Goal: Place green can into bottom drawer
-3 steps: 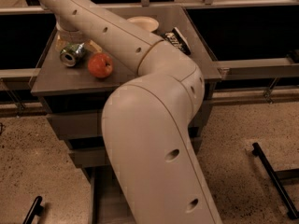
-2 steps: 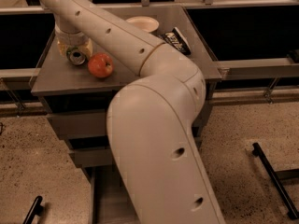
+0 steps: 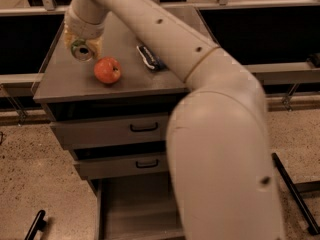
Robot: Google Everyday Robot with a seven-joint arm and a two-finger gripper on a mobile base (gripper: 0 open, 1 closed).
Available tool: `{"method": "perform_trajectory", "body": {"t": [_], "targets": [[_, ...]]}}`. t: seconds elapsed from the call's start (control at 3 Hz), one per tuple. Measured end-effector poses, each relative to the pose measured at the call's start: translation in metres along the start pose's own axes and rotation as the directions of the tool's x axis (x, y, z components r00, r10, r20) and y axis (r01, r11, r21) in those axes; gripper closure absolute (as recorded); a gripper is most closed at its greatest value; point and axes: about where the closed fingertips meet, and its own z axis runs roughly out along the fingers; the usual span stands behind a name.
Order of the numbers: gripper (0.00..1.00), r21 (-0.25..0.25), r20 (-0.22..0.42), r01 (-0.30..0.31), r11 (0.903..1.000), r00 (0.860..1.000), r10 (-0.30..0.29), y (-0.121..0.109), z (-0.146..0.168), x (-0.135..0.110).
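The green can is at the back left of the cabinet top, its silver top facing the camera. My gripper hangs from the wrist over it, with a finger on each side of the can, shut on it. I cannot tell whether the can is lifted off the surface. The bottom drawer is pulled open below the two upper drawers and shows a plain grey inside. My arm covers its right part.
A red apple lies just right of the can. A dark packet lies further right, by my arm. The two upper drawers with black handles are shut. A black bar lies on the speckled floor at right.
My gripper closed on the can, which lay free beside the apple a second ago. My arm has shifted and now uncovers more of the open bottom drawer.
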Motion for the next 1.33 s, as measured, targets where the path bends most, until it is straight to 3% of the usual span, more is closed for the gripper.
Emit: {"method": "perform_trajectory", "body": {"t": [0.33,0.67,1.0,1.33], "targets": [[1.00,0.239,0.003,0.025,0.9707,1.000,-0.027,-0.024,-0.063,-0.025],[1.00,0.486,0.050,0.083,0.8697,0.991,-0.123,-0.033,-0.113,-0.074],[1.00,0.562,0.117,0.096,0.8217,0.974,-0.194,-0.025,-0.118,-0.122],[1.00,0.528,0.148,0.140,0.8378,0.956,-0.253,0.001,-0.109,-0.173]]}}
